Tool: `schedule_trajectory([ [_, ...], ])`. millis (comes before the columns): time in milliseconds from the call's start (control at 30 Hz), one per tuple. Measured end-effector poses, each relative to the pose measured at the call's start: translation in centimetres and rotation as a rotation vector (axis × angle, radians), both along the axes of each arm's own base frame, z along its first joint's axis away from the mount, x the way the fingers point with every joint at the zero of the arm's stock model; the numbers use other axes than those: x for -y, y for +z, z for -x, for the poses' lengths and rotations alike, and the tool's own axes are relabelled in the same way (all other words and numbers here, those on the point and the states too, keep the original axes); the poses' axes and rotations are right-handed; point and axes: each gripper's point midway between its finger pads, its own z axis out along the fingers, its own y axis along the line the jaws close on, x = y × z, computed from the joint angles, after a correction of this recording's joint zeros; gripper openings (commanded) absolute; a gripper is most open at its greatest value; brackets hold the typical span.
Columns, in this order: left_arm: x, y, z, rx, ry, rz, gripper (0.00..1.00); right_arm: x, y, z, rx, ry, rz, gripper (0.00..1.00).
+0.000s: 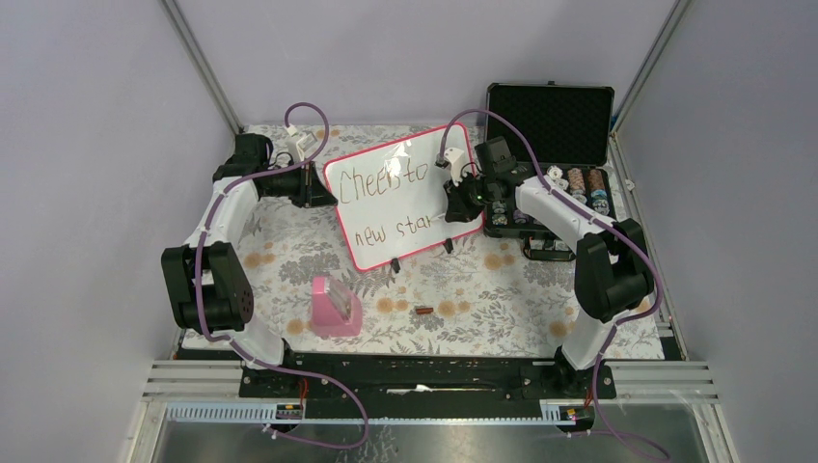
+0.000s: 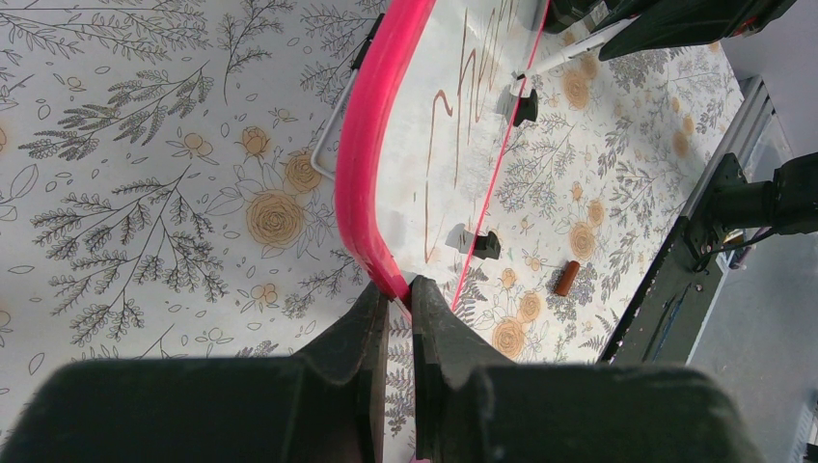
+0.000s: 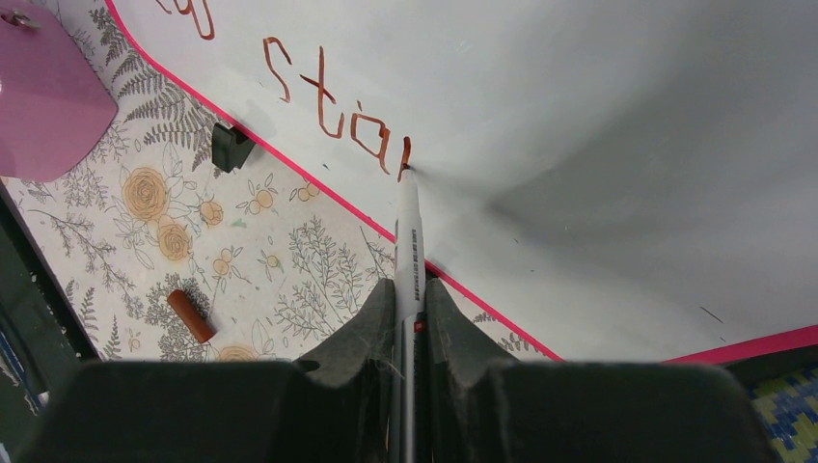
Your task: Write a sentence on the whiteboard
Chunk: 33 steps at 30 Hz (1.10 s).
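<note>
1. L claw (image 2: 400, 289): shut tight on whiteboard (image 2: 371, 145), pink frame pinched at its tips; steadies board vs pen push.
2. R claw (image 3: 410, 289): clamped on marker (image 3: 408, 231), nib ahead of claw, touching board.
3. sentence (image 3: 333, 116): "sta…" ends at nib; 2nd line looks unfinished.

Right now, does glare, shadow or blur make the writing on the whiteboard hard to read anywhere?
Top external: glare patches on upper part of whiteboard, sentence small but legible. Left wrist: steep angle stretches the letters, hard to read. Right wrist: soft grey shadow right of the marker, strokes sharp.
</note>
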Motion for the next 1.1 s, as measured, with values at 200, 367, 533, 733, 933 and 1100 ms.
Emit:
schedule_trajectory([
  [200,0.00,0.00,0.00,0.000,0.000,0.000,0.00,0.14,0.02,-0.15,0.002,-0.006,0.003,0.00],
  [367,0.00,0.00,-0.01,0.000,0.000,0.000,0.00,0.20,0.01,-0.18,0.003,-0.008,0.004,0.00],
  [533,0.00,0.00,0.00,0.000,0.000,0.000,0.00,0.37,0.01,-0.29,0.001,-0.013,0.003,0.00],
  [733,0.00,0.00,-0.01,0.000,0.000,0.000,0.00,0.53,0.01,-0.35,-0.003,-0.021,0.002,0.00],
  [933,0.00,0.00,0.00,0.000,0.000,0.000,0.00,0.64,0.00,-0.38,-0.005,-0.024,0.003,0.00],
  [1100,0.00,0.00,0.00,0.000,0.000,0.000,0.00,0.74,0.00,-0.44,-0.005,-0.027,0.002,0.00],
])
